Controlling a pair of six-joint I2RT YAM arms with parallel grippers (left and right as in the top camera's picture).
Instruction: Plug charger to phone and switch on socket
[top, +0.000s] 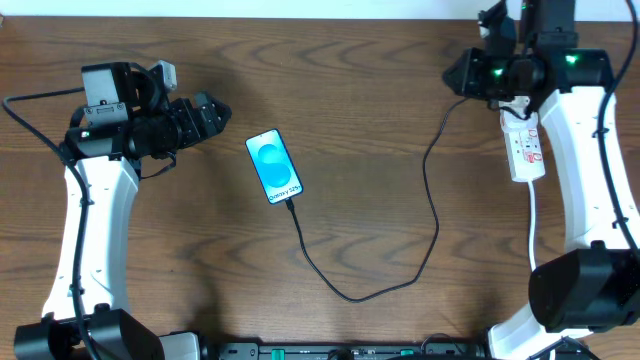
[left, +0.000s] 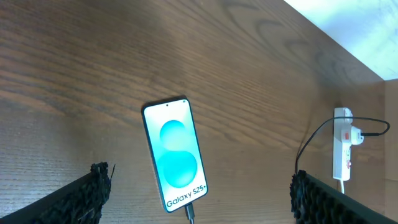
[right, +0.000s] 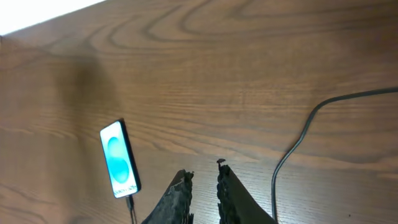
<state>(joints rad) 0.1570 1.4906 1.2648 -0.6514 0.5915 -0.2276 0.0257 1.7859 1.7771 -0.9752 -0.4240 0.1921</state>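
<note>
Left gripper (top: 215, 113) spread wide, holding nothing; in the left wrist view its two fingers (left: 93, 190) are black and rough, like coarse foam, one at each lower corner of the picture; it hangs above the table (top: 350, 80), a flat top of dark brown wood with long wavy grain.

Between those fingers and beyond them lies the phone (left: 174, 155), a slim rectangle with rounded corners and a thin black rim, flat on the wood, screen up; the glass glows pale blue with two deeper blue rounded shapes and black lettering at its near end.

Right gripper (right: 202, 177) almost pressed together, only a narrow slit between the same rough black fingers (right: 177, 196), nothing pinched in it; it sits near the table's far right edge, well apart from the phone.

The charger (top: 435, 215) is a thin, smooth black cable; its small tip meets the phone's lettered short edge; from there it runs in a loose loop across the wood and rises toward the right arm.

The socket (top: 525, 148) is a long white plastic strip with small red marks, lying partly under the right arm's white casing; in the left wrist view a plug head sits in it; whether its switch is on cannot be told.
</note>
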